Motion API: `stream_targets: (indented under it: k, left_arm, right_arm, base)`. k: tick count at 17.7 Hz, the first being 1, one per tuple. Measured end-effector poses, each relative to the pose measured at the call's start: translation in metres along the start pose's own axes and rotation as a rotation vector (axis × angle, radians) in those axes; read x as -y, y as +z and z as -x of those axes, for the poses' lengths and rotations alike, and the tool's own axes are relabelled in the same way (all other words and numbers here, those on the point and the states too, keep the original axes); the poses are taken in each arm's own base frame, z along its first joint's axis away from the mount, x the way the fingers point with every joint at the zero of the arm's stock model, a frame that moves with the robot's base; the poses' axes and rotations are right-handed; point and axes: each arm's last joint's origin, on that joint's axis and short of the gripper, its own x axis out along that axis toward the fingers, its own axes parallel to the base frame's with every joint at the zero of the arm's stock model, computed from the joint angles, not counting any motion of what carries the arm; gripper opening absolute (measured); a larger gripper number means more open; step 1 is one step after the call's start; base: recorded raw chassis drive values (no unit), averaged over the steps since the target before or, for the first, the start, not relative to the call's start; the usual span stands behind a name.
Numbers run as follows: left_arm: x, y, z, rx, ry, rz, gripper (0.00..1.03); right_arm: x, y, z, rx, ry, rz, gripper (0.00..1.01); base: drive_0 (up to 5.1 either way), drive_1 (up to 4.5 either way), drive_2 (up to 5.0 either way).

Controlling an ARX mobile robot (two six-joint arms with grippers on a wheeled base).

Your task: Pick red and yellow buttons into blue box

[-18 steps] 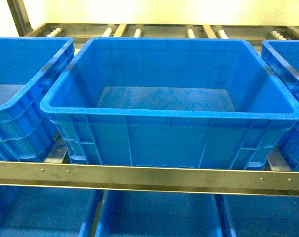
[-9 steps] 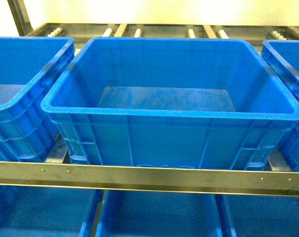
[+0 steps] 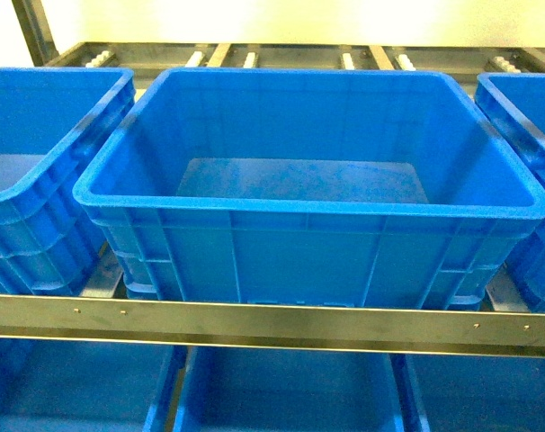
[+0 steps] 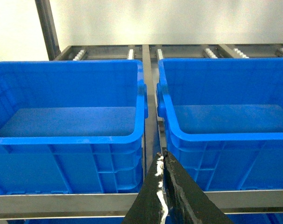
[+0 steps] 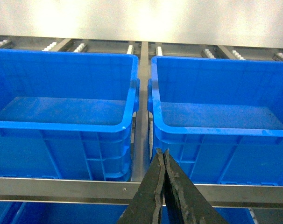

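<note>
The blue box (image 3: 313,225) sits squarely in the middle of the head view on a metal rack shelf (image 3: 272,322), its thick rolled rim facing the camera and its ribbed front wall just behind the shelf's front rail. Its floor shows as bare blue plastic. Like crates stand close on either side: a left crate (image 3: 39,180) and a right crate (image 3: 524,180), each cut off by the frame edge, and more blue bins (image 3: 286,396) show on the level below the rail. Roller tracks (image 3: 254,59) run along the back of the shelf. Neither arm appears in the head view. In the left wrist view the left gripper (image 4: 163,156) rises from the bottom edge with its black jaws pressed together, nothing between them; its tip lines up with the narrow gap between two crates, in front of the shelf rail and apart from both rims. In the right wrist view the right gripper (image 5: 163,154) likewise has its jaws closed on nothing, its tip pointing at the gap between two crates and held in front of the rail, touching neither. The red and yellow buttons cannot be seen in any of the three views, so their position relative to either gripper cannot be told.
</note>
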Motion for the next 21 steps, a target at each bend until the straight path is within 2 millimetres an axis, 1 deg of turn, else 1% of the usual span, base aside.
stream_targets:
  k: [6, 8, 9, 10, 11, 12, 13, 14, 21]
  left_arm:
    - [0.0, 0.002, 0.013, 0.01, 0.0, 0.0, 0.02]
    - [0.0, 0.002, 0.016, 0.011, 0.0, 0.0, 0.02]
    - [0.0, 0.002, 0.017, 0.01, 0.0, 0.0, 0.02]
    - [0.0, 0.001, 0.019, 0.009, 0.0, 0.0, 0.02]
    - [0.0, 0.0, 0.022, -0.003, 0.0, 0.0, 0.02]
    - [0.0, -0.005, 0.029, -0.041, -0.001, 0.0, 0.02]
    - [0.0, 0.001, 0.031, 0.019, -0.001, 0.0, 0.02]
    - [0.0, -0.003, 0.03, -0.01, 0.0, 0.0, 0.02]
    - [0.0, -0.002, 0.03, -0.005, 0.0, 0.001, 0.02]
  right_arm:
    - [0.0, -0.001, 0.008, -0.004, 0.0, 0.0, 0.02]
    - [0.0, -0.006, 0.018, -0.037, 0.0, 0.0, 0.02]
    - [0.0, -0.001, 0.019, 0.005, 0.0, 0.0, 0.02]
    - [0.0, -0.003, 0.019, -0.011, 0.0, 0.0, 0.02]
    - [0.0, -0.004, 0.019, -0.015, 0.0, 0.0, 0.02]
    - [0.0, -0.004, 0.019, -0.014, 0.0, 0.0, 0.02]
    - [0.0, -0.004, 0.019, -0.016, 0.0, 0.0, 0.02]
    - [0.0, -0.004, 0.019, -0.014, 0.0, 0.0, 0.02]
    - [0.0, -0.004, 0.019, -0.015, 0.001, 0.0, 0.02]
  base:
    - [0.0, 0.0, 0.0]
    - [0.0, 0.0, 0.0]
    - [0.0, 0.0, 0.0]
    - [0.0, 0.0, 0.0]
    - [0.0, 0.0, 0.0]
    - [0.0, 0.0, 0.0]
    - [0.0, 0.0, 0.0]
    - [0.0, 0.0, 0.0]
    - [0.0, 0.0, 0.0]
